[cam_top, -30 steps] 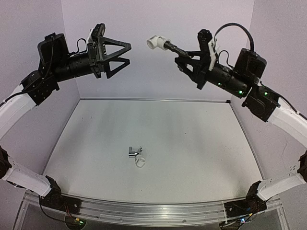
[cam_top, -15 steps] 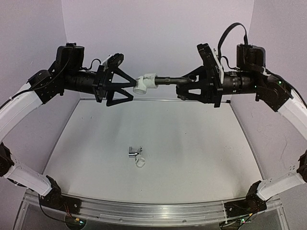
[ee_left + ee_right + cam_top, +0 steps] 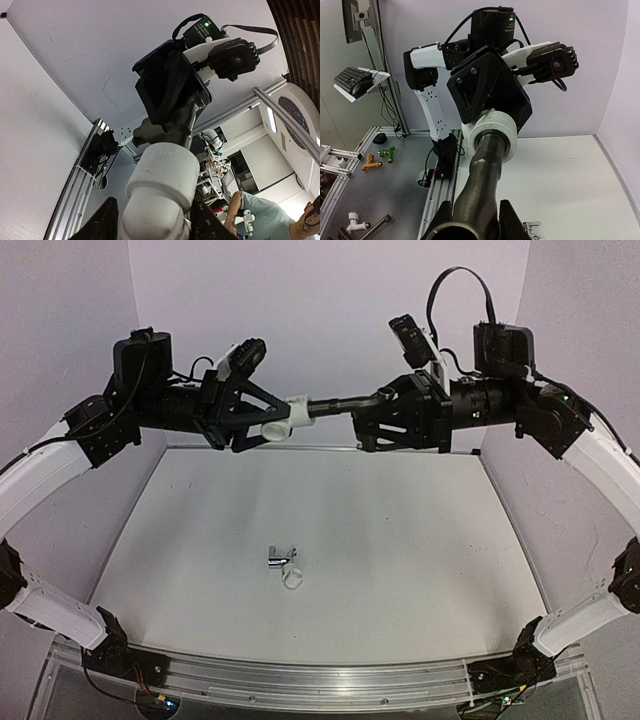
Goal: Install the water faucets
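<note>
High above the table, my right gripper (image 3: 365, 422) is shut on the matte black water faucet (image 3: 335, 406), which lies level and points left. Its threaded end sits in a white plastic elbow fitting (image 3: 278, 424). My left gripper (image 3: 283, 420) is shut on that fitting from the left. The left wrist view shows the fitting (image 3: 162, 175) filling the gap between my fingers (image 3: 106, 222). In the right wrist view the black faucet (image 3: 485, 185) runs from my jaws into the fitting (image 3: 492, 131). A chrome faucet (image 3: 281, 558) lies on the table, with a small white ring (image 3: 293, 580) beside it.
White walls close the table (image 3: 400, 540) at the back and both sides. An aluminium rail (image 3: 320, 680) runs along the near edge. Off the table, the right wrist view shows a keyboard (image 3: 355, 80) and green and orange taps (image 3: 380, 156).
Both arms have swung inward to meet in the middle. The black faucet with the elbow has come down to level, and my left jaws have closed round the elbow.
</note>
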`<state>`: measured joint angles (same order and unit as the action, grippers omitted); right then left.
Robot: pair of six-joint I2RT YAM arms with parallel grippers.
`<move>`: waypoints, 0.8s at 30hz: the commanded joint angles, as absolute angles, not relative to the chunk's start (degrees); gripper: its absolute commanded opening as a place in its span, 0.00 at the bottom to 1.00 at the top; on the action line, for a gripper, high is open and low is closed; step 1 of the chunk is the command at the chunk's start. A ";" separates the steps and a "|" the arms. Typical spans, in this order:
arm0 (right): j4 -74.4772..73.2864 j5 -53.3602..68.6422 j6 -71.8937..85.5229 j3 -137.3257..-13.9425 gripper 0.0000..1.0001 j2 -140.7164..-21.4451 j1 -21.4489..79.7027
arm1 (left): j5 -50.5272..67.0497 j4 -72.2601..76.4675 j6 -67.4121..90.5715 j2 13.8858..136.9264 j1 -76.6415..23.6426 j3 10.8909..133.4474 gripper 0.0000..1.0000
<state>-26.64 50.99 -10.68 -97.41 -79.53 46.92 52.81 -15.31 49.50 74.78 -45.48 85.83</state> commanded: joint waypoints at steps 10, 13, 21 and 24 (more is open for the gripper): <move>-19.67 62.45 14.45 -105.74 0.00 -86.82 44.96 | 45.44 -7.82 43.24 72.47 -47.08 85.09 0.18; -18.47 66.00 19.53 -105.93 0.00 -89.04 44.32 | 37.94 -9.59 34.48 70.42 -48.64 83.60 0.15; -17.40 74.26 26.65 -104.42 0.00 -91.88 43.86 | 22.79 -17.75 8.28 66.83 -51.58 82.69 0.05; -17.45 75.21 27.02 -103.79 0.00 -92.02 43.82 | 22.82 -19.75 3.09 67.23 -51.59 83.76 0.04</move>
